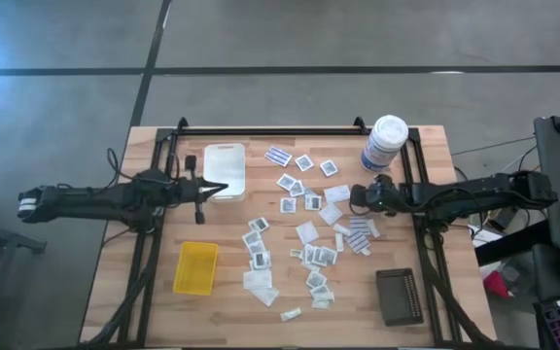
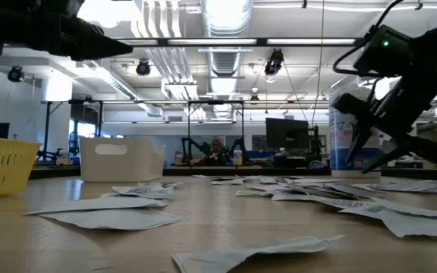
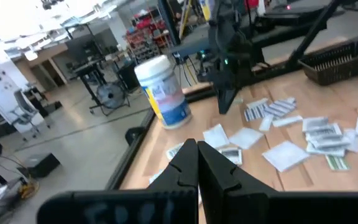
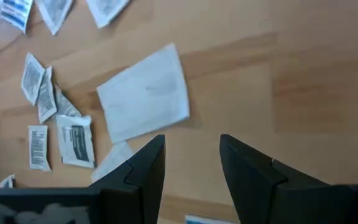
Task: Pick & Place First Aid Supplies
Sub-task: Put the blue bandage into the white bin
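A wooden table point(image 1: 163, 311) stands on a grey floor, and the low view looks past it into a bright workshop with ceiling lights and monitors, a person seated far behind. Scattered over the table's middle lie the first aid supplies point(image 1: 309, 255) — small white packets with dark centres, striped strips and pale narrow strips.

The right gripper point(image 4: 191, 163) hovers just above the wood with its fingers partly open and nothing between them. Just ahead of its tips lies a white square packet point(image 4: 145, 92), flat on the table and apart from the fingers; a cluster of smaller printed packets point(image 4: 73, 140) lies off to one side of that. In the high view this gripper point(image 1: 356, 196) sits near the white canister with blue label point(image 1: 384, 144), with a group of striped strips point(image 1: 360, 231) just beside it. The black tray point(image 1: 400, 296) is well apart from it, toward the table's near right corner.

The left gripper point(image 1: 220, 187) waits with its fingers pressed together, empty, its tip over the edge of the white tray point(image 1: 224, 165). The yellow tray point(image 1: 195, 267) lies well apart from it — toward the near edge.
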You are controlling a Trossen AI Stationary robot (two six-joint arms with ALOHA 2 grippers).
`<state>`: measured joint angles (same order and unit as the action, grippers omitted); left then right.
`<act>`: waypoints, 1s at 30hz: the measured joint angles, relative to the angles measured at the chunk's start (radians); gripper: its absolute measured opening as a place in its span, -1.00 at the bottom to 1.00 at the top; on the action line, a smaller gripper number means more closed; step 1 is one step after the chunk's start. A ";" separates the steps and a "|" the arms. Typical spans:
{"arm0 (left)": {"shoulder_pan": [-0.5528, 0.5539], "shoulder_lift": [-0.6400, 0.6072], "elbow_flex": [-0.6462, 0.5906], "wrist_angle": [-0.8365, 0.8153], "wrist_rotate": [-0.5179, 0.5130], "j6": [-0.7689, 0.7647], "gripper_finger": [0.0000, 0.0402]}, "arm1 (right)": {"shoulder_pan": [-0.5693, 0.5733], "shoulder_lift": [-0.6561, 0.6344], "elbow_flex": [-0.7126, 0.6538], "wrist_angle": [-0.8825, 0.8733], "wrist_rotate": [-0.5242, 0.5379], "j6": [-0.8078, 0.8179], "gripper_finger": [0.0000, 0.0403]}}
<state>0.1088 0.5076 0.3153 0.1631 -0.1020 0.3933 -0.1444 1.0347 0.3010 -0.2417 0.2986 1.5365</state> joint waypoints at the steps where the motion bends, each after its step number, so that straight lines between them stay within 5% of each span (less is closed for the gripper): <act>1: 0.001 0.001 0.006 0.001 0.000 0.000 -1.00 | -0.008 0.015 0.008 -0.001 0.000 -0.018 -0.26; 30: 0.001 0.057 0.021 0.009 0.000 0.024 -1.00 | -0.123 0.248 0.037 0.175 -0.087 -0.044 -0.18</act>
<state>0.1101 0.5647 0.3367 0.1725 -0.1020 0.4171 -0.2670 1.2829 0.3382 -0.0668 0.2115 1.4925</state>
